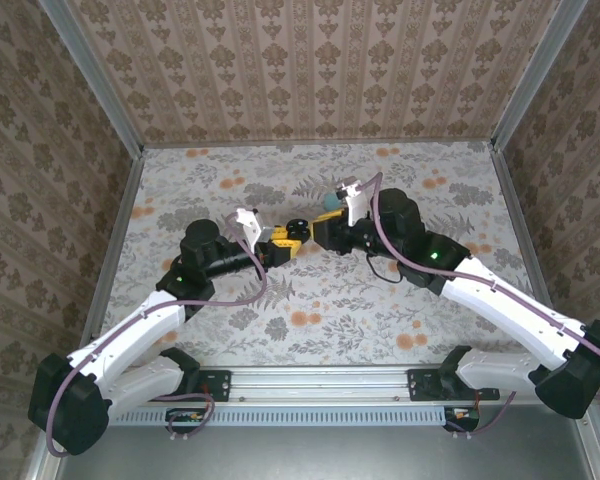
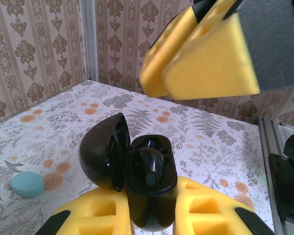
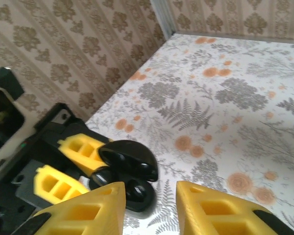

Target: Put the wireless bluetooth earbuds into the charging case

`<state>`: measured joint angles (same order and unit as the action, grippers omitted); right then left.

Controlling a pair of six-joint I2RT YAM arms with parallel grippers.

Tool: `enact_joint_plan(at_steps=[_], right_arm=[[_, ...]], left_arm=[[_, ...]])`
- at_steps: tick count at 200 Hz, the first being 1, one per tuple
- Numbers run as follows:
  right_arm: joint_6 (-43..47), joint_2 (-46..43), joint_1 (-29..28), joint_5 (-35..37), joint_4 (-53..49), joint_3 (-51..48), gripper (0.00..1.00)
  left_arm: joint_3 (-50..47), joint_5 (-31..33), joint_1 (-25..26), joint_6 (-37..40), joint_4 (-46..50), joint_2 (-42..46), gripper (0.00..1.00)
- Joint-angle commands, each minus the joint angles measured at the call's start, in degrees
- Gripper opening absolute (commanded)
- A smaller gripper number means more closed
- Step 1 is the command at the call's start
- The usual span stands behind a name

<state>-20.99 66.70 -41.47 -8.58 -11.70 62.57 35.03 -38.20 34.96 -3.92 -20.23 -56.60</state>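
Surface, top view: floral-patterned surface (image 1: 310,330), with both pincers meeting near its middle.
Left pincer, top view: left pincer (image 1: 286,240) points right, its yellow fingers closed around the charging case (image 1: 300,226), a small glossy black shell.
Right pincer, top view: right pincer (image 1: 326,234) faces the left one, just beside the charging case.
Teal object, top view: teal egg-shaped object (image 1: 330,203) lies on the surface just behind the right pincer, apart from the charging case.
Case, left wrist view: charging case (image 2: 149,196) is clamped between the two yellow fingers of the left pincer (image 2: 152,218), with its lid (image 2: 105,152) swung open to the left.
Earbud, left wrist view: a dark rounded lump in the open well may be an earbud (image 2: 149,166); it is black on black, so this is hard to be sure of.
Right pincer, left wrist view: right pincer (image 2: 201,58) hangs above the open charging case, clear of it.
Teal object, left wrist view: teal egg-shaped object (image 2: 27,183) rests on the surface far to the left.
Right pincer, right wrist view: right pincer (image 3: 151,196) has its jaws a little apart, with nothing between them.
Case, right wrist view: charging case (image 3: 130,159) sits open just beyond the fingertips, gripped by the left pincer (image 3: 85,164).
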Motion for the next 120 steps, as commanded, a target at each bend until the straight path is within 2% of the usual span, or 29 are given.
enact_joint_plan(at_steps=[1,31,73,94,120], right_arm=[[-0.99,-0.74,2.25,5.76,-6.26,2.38,0.34],[-6.40,1.13,8.66,8.05,-11.03,1.74,0.37],[-8.39,7.12,19.84,4.18,-13.98,1.34,0.37],[-7.15,12.54,23.81,2.39,-14.60,3.12,0.38],[-5.33,23.41,28.41,0.31,-15.90,8.34,0.37]], left_arm=[[1.88,-1.23,0.27,-0.30,-1.00,-0.77,0.00],[1.76,-1.00,0.54,0.31,0.19,-1.75,0.00],[2.93,-1.50,0.81,1.27,0.88,-5.10,0.00],[4.20,-2.11,0.89,1.43,1.27,-6.74,0.00],[4.75,-2.11,0.99,1.53,1.41,-7.65,0.00]])
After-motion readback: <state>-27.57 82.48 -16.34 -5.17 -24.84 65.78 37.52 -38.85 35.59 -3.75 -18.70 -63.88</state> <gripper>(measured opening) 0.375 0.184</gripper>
